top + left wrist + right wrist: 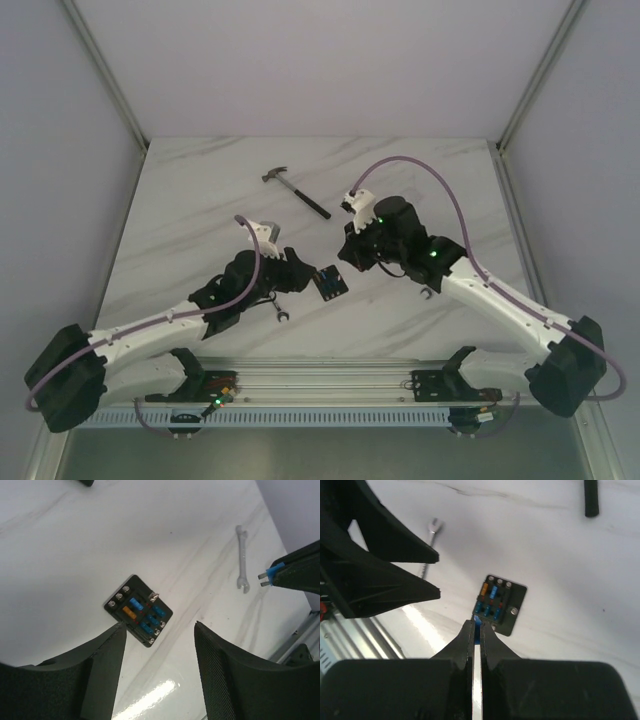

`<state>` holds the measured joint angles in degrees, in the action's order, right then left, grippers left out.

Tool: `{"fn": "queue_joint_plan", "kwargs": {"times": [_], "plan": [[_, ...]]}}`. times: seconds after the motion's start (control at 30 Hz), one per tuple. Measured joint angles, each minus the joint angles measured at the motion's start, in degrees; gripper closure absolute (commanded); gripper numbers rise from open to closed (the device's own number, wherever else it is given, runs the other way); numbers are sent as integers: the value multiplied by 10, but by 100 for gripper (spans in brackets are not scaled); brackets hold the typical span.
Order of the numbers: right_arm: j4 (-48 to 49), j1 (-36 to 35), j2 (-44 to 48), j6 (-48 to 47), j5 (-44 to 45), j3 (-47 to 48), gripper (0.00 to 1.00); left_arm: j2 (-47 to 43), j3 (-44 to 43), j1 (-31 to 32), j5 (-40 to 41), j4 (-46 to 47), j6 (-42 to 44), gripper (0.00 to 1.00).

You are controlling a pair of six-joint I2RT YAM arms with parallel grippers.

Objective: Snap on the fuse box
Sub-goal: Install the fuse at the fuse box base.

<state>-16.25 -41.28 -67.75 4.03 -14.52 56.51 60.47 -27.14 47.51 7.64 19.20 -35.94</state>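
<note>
The fuse box [331,284] lies flat on the table [200,200] between both arms, just ahead of and below your right gripper [477,626], which pinches a blue fuse [270,573], while your left gripper [160,628] hovers beside it, jaws spread and empty.

The fuse box [138,611] was black, its slots showing blue fuses and one orange (with silvery screws along two edges). The table [200,200] was white marble with faint grey veins. The wrench [242,557] was silver and the hammer [297,190] black-handled. The left gripper [160,625] and right gripper [478,627] were black. The loose blue fuse [270,573] had silvery prongs, and the cable [440,180] was lilac.
</note>
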Motion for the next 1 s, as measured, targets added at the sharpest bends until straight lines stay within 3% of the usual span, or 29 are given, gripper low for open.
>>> {"fn": "queue_joint_plan", "kwargs": {"times": [0.3,0.53,1.0], "plan": [[-8,-35,-93,55,142,0,100,95,0,-12,14,3,-76,28],[-11,-62,-175,78,200,13,100,160,0,-28,-13,39,-126,28],[-1,-94,-264,103,244,40,100,250,0,-38,-55,94,-193,46]]}}
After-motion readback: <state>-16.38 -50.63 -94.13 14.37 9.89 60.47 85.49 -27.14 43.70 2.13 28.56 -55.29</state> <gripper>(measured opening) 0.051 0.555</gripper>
